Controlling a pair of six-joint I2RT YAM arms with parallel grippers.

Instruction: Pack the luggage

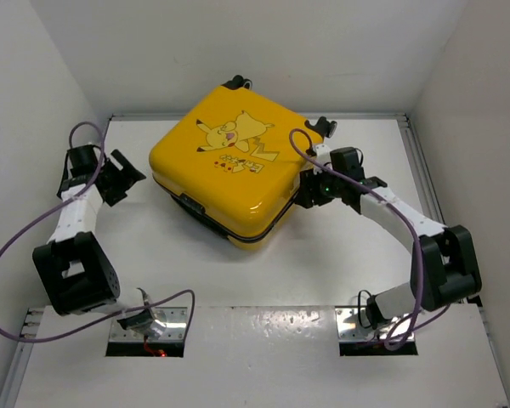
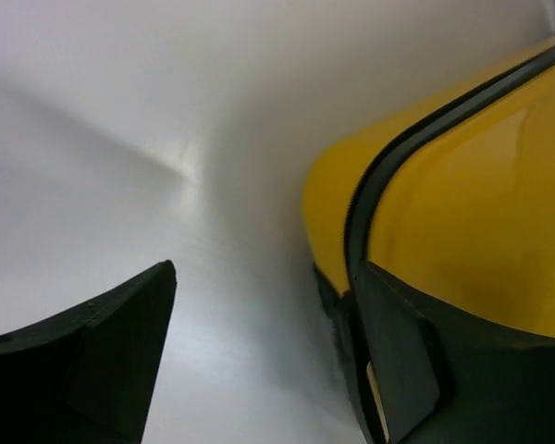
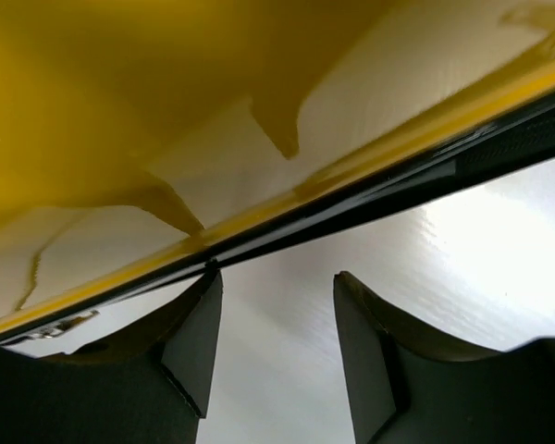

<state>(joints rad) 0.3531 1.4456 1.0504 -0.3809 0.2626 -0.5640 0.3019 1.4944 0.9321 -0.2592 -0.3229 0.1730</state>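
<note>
On the left side of the bench (image 1: 195, 272), the left gripper (image 1: 119, 177) hangs just beside the luggage (image 1: 225, 174), its jaws spread wide with nothing between them. The case lies to its right. In the left wrist view one finger (image 2: 398, 370) stands in front of the rounded yellow corner near the black zipper band (image 2: 370, 194), though I cannot tell whether it touches. The luggage sits flat at the middle of the bench with the printed shell upward. It is turned on the diagonal so one corner points toward the arms, and its wheels (image 1: 236, 82) are at the far side. It looks close to square, so I see no clear long axis. The two shells are closed along the band, so whatever is inside is hidden and I cannot say if it holds anything. On the right, the right gripper (image 1: 308, 194) is tucked against the case's right edge. Its jaws are partly spread and grip nothing, with bare bench showing between the fingers (image 3: 185, 351) just under the zipper seam. Both arms are about equally near. I judge the right is better placed to work the seam, since the band runs straight across its jaws.
</note>
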